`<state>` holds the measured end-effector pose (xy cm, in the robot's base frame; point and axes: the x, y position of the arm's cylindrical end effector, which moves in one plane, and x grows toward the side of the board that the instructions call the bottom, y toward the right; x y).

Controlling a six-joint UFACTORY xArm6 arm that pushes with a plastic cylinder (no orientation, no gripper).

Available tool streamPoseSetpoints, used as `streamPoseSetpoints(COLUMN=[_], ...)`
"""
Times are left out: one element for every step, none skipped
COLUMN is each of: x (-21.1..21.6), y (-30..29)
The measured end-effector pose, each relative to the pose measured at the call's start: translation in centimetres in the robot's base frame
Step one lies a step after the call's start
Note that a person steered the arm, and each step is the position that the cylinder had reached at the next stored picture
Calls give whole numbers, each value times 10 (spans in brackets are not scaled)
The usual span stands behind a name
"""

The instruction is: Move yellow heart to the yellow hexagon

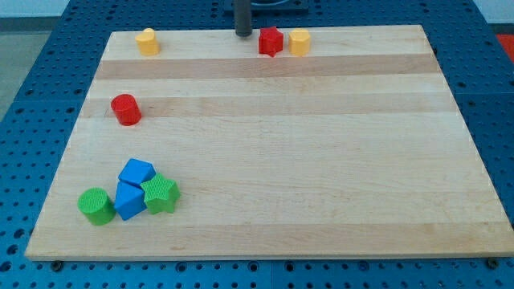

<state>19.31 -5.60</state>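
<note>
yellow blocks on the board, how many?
2. Yellow heart at the top left edge; yellow hexagon top centre, just off the red star's right side. None seem hidden.

One camera looks down at a slant on the desk [265,160] from its near edge. It sits far enough back to see the whole desk top.
</note>
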Motion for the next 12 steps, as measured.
streamPoseSetpoints(x=[-1,-2,-2,-2,-2,-2,1,9,15,24,40,56], y=[-26,-55,-93,-133,-171,-196,-203,-203,-185,-162,-154,-154])
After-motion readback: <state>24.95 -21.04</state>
